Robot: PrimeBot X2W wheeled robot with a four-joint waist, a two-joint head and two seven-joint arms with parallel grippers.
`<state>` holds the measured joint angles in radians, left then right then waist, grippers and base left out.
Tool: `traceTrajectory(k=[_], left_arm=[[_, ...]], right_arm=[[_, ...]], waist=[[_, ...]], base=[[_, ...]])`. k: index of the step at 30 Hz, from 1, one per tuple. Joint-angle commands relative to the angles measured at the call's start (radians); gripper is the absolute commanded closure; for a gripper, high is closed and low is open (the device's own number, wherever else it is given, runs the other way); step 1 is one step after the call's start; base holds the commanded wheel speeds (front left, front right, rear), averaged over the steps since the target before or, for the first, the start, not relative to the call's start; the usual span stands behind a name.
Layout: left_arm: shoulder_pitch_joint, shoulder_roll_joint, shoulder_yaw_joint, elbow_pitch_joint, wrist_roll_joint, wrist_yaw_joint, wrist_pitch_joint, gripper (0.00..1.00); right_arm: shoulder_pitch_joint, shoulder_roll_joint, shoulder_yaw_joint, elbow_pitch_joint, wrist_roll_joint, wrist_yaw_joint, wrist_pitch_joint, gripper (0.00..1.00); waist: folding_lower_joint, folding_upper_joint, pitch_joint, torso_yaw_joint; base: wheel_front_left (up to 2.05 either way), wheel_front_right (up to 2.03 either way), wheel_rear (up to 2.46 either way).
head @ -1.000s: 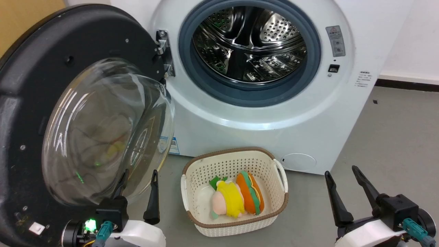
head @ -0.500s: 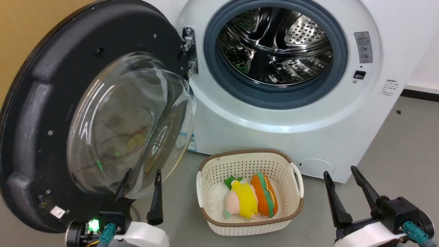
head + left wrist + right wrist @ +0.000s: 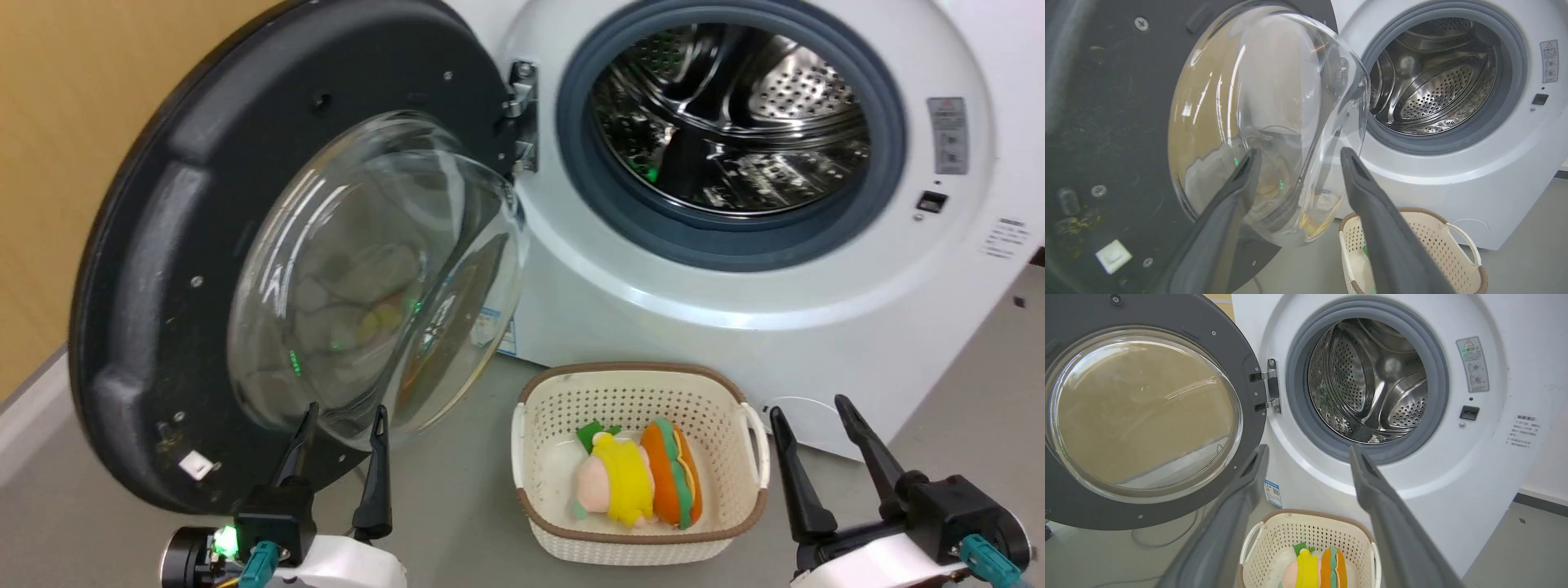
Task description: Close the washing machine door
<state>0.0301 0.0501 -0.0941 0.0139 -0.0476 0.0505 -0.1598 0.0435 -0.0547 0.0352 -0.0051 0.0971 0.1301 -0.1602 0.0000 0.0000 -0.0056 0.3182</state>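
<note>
The washing machine door (image 3: 188, 237) (image 3: 1106, 122) (image 3: 1249, 347), a big black disc with a clear bulging glass bowl, hangs wide open on its metal hinge (image 3: 520, 114) at the left of the white washing machine (image 3: 735, 327) (image 3: 1474, 465). The steel drum (image 3: 735, 122) (image 3: 1437, 77) gapes inside its grey gasket. My left gripper (image 3: 339, 416) (image 3: 1296, 153) stands open just below the glass bowl, nothing between its fingers. At the lower right my right gripper (image 3: 808, 404) (image 3: 1308, 449) is open too, aimed at the machine's front.
A cream basket (image 3: 539, 400) (image 3: 1274, 522) (image 3: 1453, 237) holding plush toys (image 3: 637, 486) sits on the grey floor before the machine, between the two grippers. A tan wall (image 3: 65, 163) stands behind the door at the left.
The whole head picture has slid to the right, so the camera has turned left. The door stays wide open, and both grippers stay open at the bottom.
</note>
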Motion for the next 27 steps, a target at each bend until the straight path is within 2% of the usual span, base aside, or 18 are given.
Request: traceTrajectory(k=[1,27], left_arm=[[0.01,0.0,-0.002,-0.001,-0.004,0.005,-0.008,0.0],[0.041,0.0,-0.006,-0.054,-0.037,0.072,-0.063,0.0]], right_arm=[[0.016,0.003,0.003,-0.002,0.007,0.0,-0.008,0.0],[-0.043,0.004,0.085,0.036,0.021,0.001,-0.062,0.0]], waist=[[0.0,0.0,0.002,0.01],[0.0,0.0,0.034,0.137]], base=[[0.0,0.0,0.0],[0.0,0.0,0.0]])
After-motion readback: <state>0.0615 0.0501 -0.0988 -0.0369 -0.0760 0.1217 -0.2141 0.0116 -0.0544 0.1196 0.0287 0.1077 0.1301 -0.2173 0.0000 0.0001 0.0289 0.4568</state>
